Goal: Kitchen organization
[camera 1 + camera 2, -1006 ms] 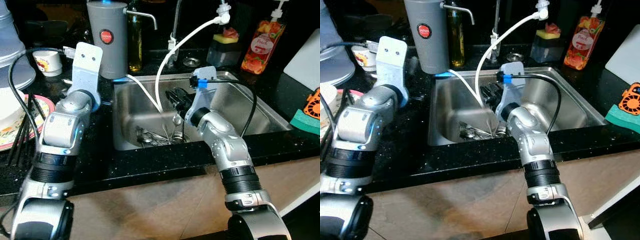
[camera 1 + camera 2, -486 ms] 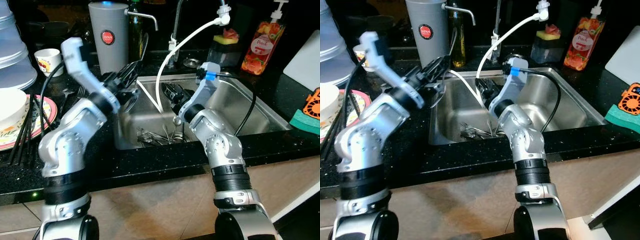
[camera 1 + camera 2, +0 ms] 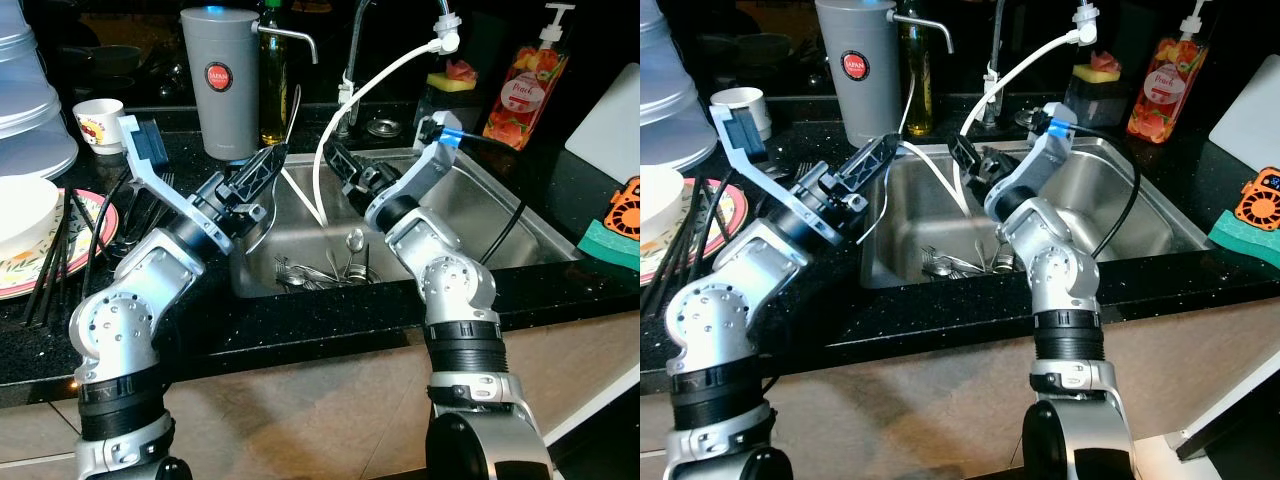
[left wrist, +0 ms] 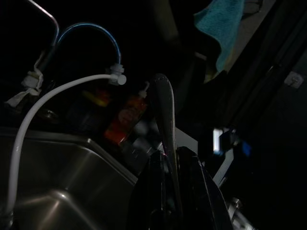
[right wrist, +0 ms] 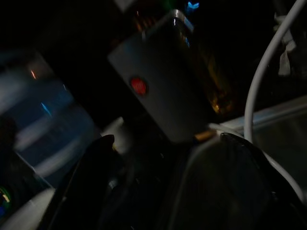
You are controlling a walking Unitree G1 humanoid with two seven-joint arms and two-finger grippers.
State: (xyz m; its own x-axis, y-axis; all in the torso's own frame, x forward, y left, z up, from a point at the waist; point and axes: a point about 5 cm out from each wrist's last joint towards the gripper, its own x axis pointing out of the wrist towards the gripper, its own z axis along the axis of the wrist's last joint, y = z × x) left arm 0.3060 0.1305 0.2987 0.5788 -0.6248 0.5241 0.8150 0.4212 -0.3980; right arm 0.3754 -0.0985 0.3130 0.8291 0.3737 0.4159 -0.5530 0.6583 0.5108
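The sink (image 3: 520, 225) is in the middle of the counter (image 3: 330, 320). A pile of spoons and forks (image 3: 325, 268) lies in the sink. A tall jug (image 3: 220, 80) stands behind the sink's left corner. A cup (image 3: 97, 121) stands left of the jug. A plate (image 3: 55, 262) with chopsticks (image 3: 62, 255) on it sits at the far left. A soap bottle (image 3: 522, 88) stands behind the sink on the right, with a sponge holder (image 3: 450, 95) just left of it. A white hose (image 3: 345, 105) hangs down into the sink.

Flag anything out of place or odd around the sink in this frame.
Loose metal cutlery lies in a jumbled heap at the bottom of the steel sink. A white hose droops from the tap area into the basin. The left hand grips a metal spoon above the sink's left edge.
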